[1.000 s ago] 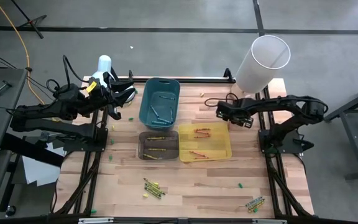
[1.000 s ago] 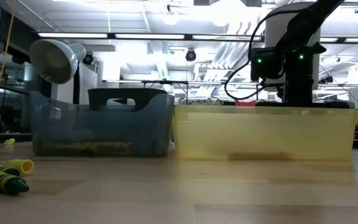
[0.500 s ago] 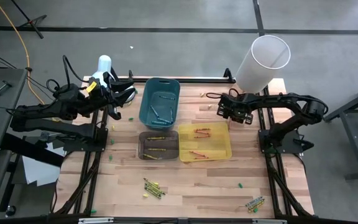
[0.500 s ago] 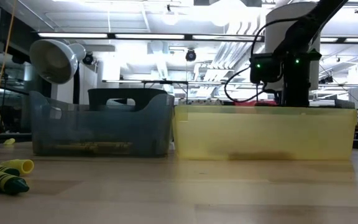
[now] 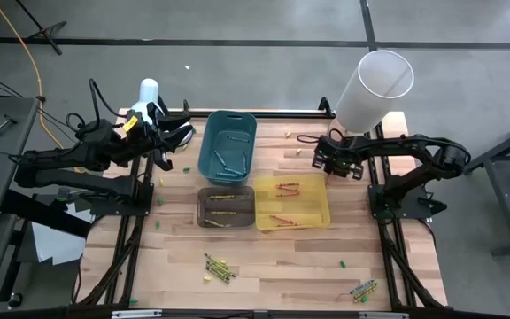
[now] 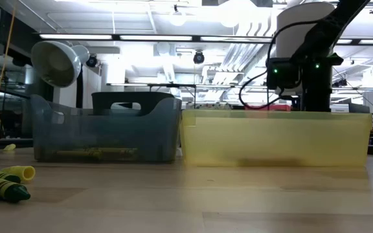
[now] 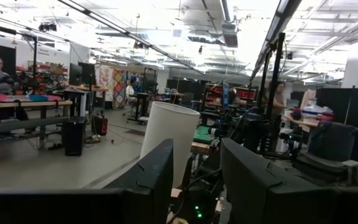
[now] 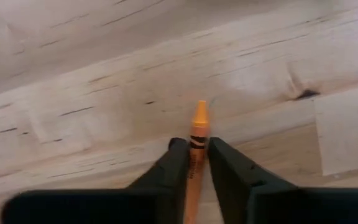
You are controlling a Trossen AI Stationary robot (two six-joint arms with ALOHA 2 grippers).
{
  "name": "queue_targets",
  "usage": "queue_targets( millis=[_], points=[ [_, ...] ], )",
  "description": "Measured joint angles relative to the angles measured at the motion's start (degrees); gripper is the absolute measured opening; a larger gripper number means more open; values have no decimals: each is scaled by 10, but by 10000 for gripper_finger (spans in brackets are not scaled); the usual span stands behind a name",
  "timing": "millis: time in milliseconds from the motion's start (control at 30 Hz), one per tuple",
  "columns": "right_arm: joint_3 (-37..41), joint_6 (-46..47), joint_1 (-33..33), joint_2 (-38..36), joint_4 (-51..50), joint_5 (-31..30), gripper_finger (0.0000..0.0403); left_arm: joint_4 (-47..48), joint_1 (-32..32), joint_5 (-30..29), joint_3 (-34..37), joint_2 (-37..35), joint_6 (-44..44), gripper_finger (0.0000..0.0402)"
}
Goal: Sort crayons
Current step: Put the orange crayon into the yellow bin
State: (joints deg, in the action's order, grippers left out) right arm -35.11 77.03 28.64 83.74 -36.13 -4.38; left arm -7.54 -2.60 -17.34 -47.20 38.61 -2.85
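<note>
Orange crayon (image 8: 197, 149) pinched between the right tool's (image 8: 194, 163) 2 fingers, tip poking out over bare counter (image 8: 104, 93) just behind the yellow bin (image 5: 321, 213), left tool (image 5: 173, 135) partly open, holding nothing, waiting beside the teal bin (image 5: 209, 151)

We see only the tip half of the orange crayon (image 8: 197, 149); its rear runs off the frame edge between the right pincer's (image 8: 196, 163) fingers. Low down, the yellow bin (image 6: 275, 137) hides that pincer's tip.
</note>
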Motion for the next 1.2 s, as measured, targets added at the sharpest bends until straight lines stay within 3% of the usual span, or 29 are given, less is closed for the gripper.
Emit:
queue_targets(
  millis=[100, 400, 800, 1000, 1200],
  points=[
    [0, -12, -1, 0, -5, -6, 14, 0, 0, 0, 0, 0, 0, 120],
    [5, -54, -7, -43, -24, -17, 5, 0, 0, 0, 0, 0, 0, 120],
    [5, -130, -7, -253, -61, -44, 1, 0, 0, 0, 0, 0, 0, 120],
    [5, -214, -50, -342, 57, -33, 1, 0, 0, 0, 0, 0, 0, 120],
    [3, -325, -117, -348, 346, -8, 1, 0, 0, 0, 0, 0, 0, 120]
  ],
)
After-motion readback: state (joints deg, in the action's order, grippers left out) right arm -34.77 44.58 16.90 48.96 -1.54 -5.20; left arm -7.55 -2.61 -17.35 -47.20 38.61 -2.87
